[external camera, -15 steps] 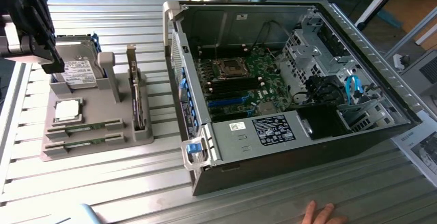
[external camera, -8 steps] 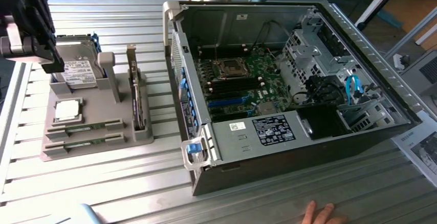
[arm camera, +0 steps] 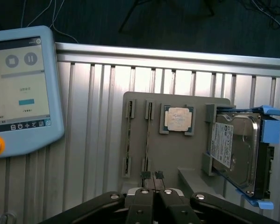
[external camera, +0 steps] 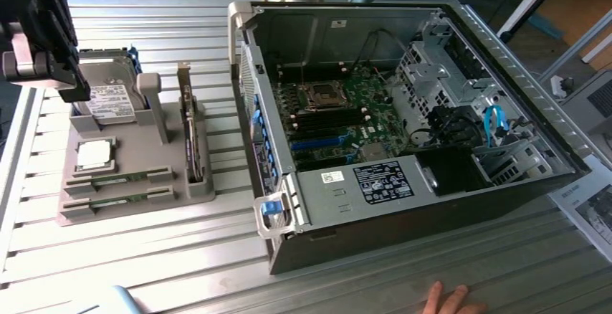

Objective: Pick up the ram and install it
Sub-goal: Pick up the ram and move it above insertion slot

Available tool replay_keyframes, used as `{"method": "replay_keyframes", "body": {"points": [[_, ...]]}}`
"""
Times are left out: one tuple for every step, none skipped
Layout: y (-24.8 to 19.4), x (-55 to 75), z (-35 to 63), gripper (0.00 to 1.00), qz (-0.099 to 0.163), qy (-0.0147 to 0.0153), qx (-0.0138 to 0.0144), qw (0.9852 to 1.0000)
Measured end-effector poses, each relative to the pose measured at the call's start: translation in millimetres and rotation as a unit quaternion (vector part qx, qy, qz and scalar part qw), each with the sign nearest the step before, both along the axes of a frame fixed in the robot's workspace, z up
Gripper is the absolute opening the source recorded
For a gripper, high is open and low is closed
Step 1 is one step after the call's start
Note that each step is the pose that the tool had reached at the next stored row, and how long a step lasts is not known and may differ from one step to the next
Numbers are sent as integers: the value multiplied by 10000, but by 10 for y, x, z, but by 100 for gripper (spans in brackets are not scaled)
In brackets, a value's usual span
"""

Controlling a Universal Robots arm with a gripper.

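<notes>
We find the gripper (arm camera: 152, 176) clenched on nothing, near the grey holder (external camera: 186, 192). The ram (external camera: 120, 180) stands edgewise in its slot beside the processor (external camera: 94, 155). We judge it light, stiff and brittle, best grasped across its flat faces at mid-length, along the exposed upper edge.

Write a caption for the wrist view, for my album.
Shut end effector above gray tray holding ram sticks, processor chip and hard drive.

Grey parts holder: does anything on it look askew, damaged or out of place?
Nothing stands out. The two thin green ram sticks lie straight in their slots, the square silver-topped processor sits flat in its recess, and the silver hard drive rests in its bracket.
</notes>
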State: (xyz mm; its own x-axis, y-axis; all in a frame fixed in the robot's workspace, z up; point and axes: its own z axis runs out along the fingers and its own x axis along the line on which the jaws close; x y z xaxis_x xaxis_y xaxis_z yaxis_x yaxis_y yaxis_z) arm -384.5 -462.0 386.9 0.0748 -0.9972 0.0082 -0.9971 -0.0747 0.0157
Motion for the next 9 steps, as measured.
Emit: {"method": "replay_keyframes", "body": {"points": [[0, 0, 0, 11, 0, 0, 0, 10000], [0, 1, -3, 11, 0, 0, 0, 10000], [1, 1, -6, 11, 0, 0, 0, 10000], [0, 0, -12, 11, 0, 0, 0, 10000], [-2, 0, -25, 11, 0, -1, 0, 10000], [-8, 1, -32, 11, 0, 0, 0, 10000], [-13, 1, -37, 11, -1, 0, 0, 10000], [-19, 0, -43, 11, -7, 0, 0, 10000], [-26, 0, -49, 11, -14, -1, 0, 10000]]}}
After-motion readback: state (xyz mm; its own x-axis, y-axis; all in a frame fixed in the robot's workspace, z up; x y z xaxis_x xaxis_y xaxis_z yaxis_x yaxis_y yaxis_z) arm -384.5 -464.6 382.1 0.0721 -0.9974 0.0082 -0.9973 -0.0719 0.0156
